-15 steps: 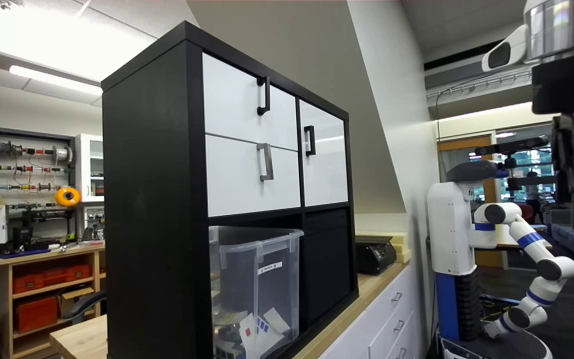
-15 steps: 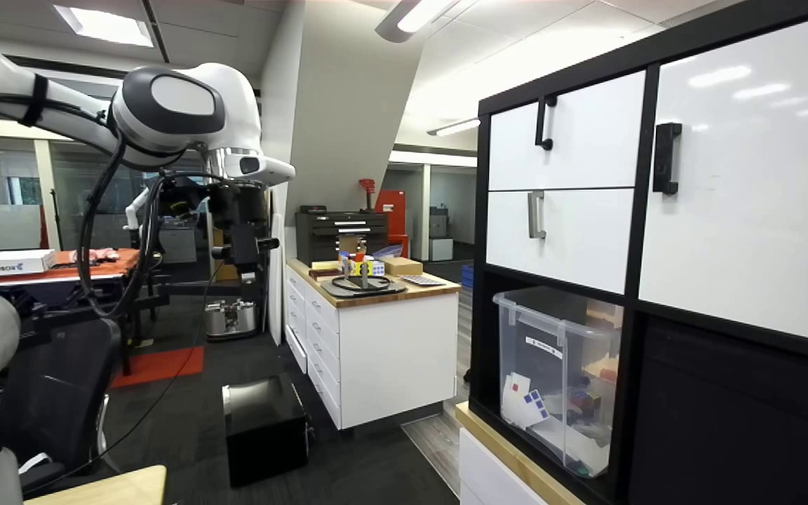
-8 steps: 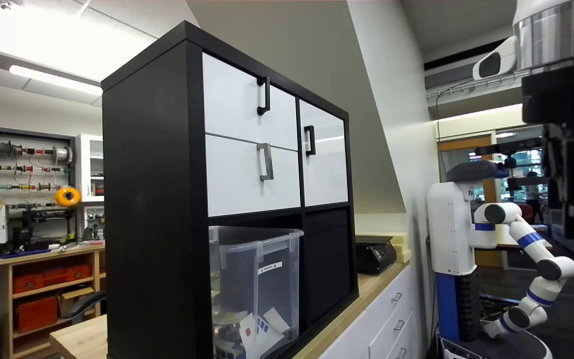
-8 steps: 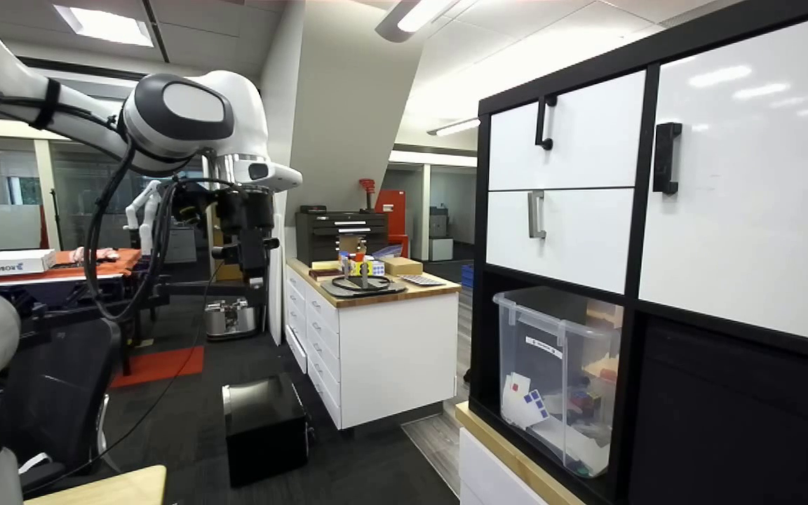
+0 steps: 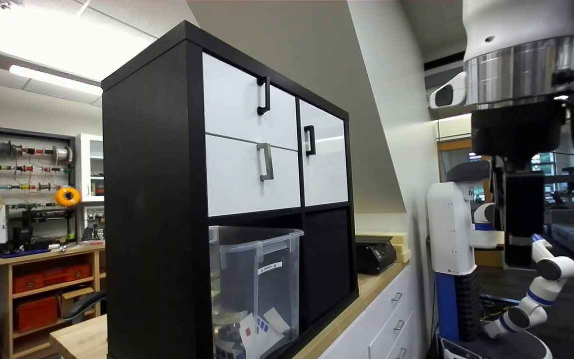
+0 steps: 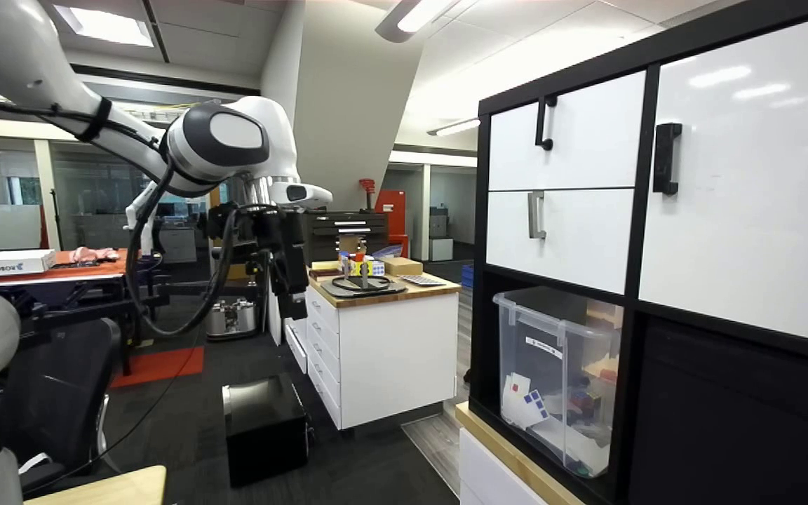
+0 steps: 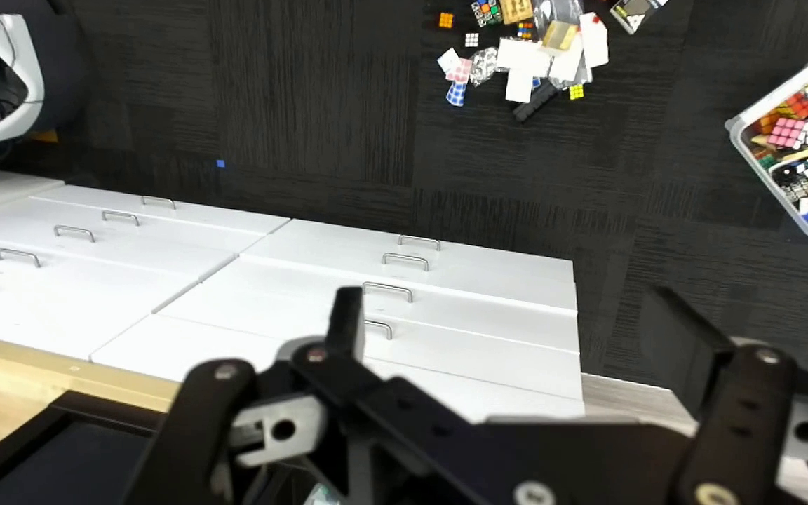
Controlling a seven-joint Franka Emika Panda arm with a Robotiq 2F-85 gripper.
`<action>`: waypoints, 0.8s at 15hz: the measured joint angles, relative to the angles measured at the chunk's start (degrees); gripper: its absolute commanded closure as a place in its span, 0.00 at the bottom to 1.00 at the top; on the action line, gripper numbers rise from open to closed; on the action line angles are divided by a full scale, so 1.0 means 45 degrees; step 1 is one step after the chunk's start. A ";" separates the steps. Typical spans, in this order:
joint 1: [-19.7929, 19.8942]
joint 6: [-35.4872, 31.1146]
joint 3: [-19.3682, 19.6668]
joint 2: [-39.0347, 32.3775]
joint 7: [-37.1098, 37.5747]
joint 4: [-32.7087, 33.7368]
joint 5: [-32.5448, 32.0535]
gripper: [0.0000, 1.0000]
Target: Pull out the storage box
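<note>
The storage box (image 5: 277,284), a clear plastic bin with whitish cards inside, sits in a lower cubby of the black cabinet (image 5: 147,199). It also shows in an exterior view (image 6: 551,372), with a label on its front. A small clear patch at the bottom edge of the wrist view may be part of it; the gripper hides the rest. My gripper (image 7: 504,298) is open with nothing between its fingers. It hangs pointing down, well apart from the box and in front of the cabinet, in both exterior views (image 5: 521,249) (image 6: 293,305).
White drawer fronts (image 6: 565,151) with handles (image 6: 536,214) lie above the box. White counter drawers (image 7: 446,308) stand below the cabinet. On the floor, the wrist view shows loose cubes and cards (image 7: 530,59) and another clear bin (image 7: 762,168) of cubes. A black box (image 6: 264,431) stands on the floor.
The arm and gripper have moved lower and closer to the cabinet, leftward in an exterior view and rightward in the opposite one. The storage box has not moved.
</note>
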State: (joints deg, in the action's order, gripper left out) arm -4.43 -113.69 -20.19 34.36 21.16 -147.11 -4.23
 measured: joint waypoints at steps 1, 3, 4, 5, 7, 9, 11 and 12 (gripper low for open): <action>0.0000 -0.0300 0.0117 -0.0401 -0.0200 0.0118 -0.0080 0.00; 0.0002 -0.0831 0.0412 -0.1250 -0.0666 0.0437 -0.0272 0.00; 0.0000 -0.1078 0.0568 -0.1658 -0.0923 0.0620 -0.0381 0.00; 0.0001 -0.1294 0.0714 -0.2058 -0.1193 0.0819 -0.0484 0.00; 0.0002 -0.1637 0.0948 -0.2886 -0.1699 0.1284 -0.0799 0.00; -0.0002 -0.1954 0.1108 -0.3670 -0.2299 0.1788 -0.1094 0.00; -0.0011 -0.2440 0.1241 -0.4405 -0.3087 0.2300 -0.1411 0.00; -0.0013 -0.2669 0.1296 -0.4731 -0.3470 0.2553 -0.1543 0.00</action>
State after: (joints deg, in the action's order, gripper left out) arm -4.49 -125.70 -14.36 13.07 5.54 -135.62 -11.17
